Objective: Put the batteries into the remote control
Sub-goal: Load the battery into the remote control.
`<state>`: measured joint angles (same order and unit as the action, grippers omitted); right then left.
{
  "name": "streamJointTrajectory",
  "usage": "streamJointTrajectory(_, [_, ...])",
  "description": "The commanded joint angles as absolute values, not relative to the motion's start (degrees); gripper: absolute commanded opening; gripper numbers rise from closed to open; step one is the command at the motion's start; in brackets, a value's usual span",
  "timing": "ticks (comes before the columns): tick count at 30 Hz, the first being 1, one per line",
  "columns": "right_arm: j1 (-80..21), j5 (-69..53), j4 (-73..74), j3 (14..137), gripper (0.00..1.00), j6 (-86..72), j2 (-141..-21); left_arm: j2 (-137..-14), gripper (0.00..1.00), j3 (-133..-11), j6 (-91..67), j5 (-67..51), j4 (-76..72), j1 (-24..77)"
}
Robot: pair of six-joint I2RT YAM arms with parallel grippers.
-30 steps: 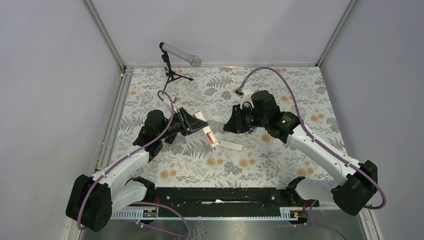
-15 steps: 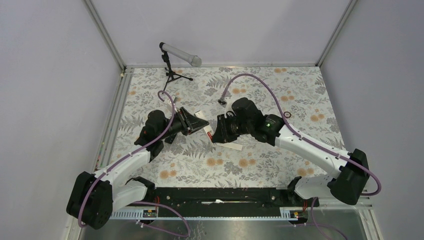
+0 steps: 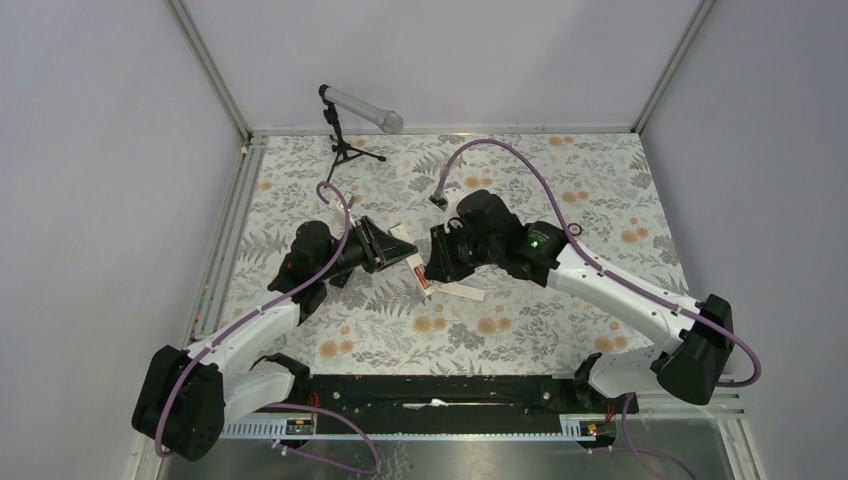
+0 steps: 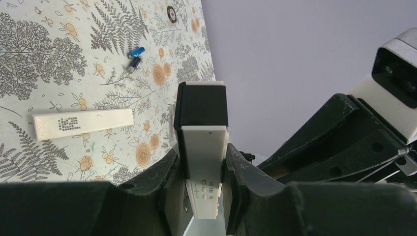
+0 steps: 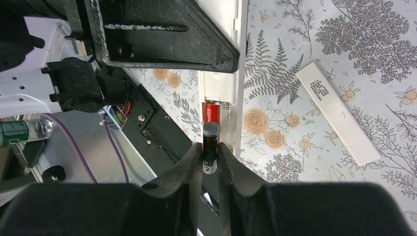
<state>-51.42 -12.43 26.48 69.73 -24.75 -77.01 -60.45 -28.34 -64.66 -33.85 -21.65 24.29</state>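
Observation:
My left gripper (image 3: 398,250) is shut on the white remote control (image 4: 202,110) and holds it tilted, its open end towards the right arm. A red battery (image 5: 213,112) lies in the remote's open compartment (image 5: 220,93). My right gripper (image 5: 210,156) is shut on a dark battery (image 5: 210,140) and holds it end-on just at the red battery, at the compartment's mouth. In the top view the right gripper (image 3: 433,268) is at the remote's lower end (image 3: 420,272). A blue battery (image 4: 136,50) and a dark battery (image 4: 133,64) lie loose on the mat.
The white battery cover (image 5: 338,113) lies flat on the floral mat right of the remote; it also shows in the top view (image 3: 463,291). A microphone on a small tripod (image 3: 345,125) stands at the back left. A small black ring (image 4: 171,13) lies farther right.
My right arm has moved a little left to the remote's lower end, carrying the dark battery. The left arm has kept still with the remote.

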Motion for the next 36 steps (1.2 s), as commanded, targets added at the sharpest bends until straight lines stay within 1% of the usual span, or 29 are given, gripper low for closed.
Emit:
streamJointTrajectory(1, [-52.9,-10.6,29.2,72.6,0.24,-22.0,-78.3,-59.5,0.00,-29.7,-63.8,-34.3,-23.9,24.5])
streamJointTrajectory(13, [-54.4,-6.7,29.2,72.9,0.25,-21.4,-80.2,-59.1,0.00,-29.0,-65.8,-35.2,-25.3,24.4])
streamJointTrajectory(17, [-54.5,-5.5,28.4,72.8,0.23,-21.7,-80.3,-59.1,0.00,-29.0,-66.8,-35.8,-26.4,24.4])
streamJointTrajectory(22, [-54.6,-3.9,27.4,72.5,0.23,-22.3,-80.0,-59.3,0.00,-29.1,-66.9,-36.0,-26.5,24.4])
streamJointTrajectory(36, [-54.6,-2.8,27.3,74.5,0.36,-24.4,-79.0,-58.8,0.00,-29.4,-67.5,-36.4,-25.9,23.6])
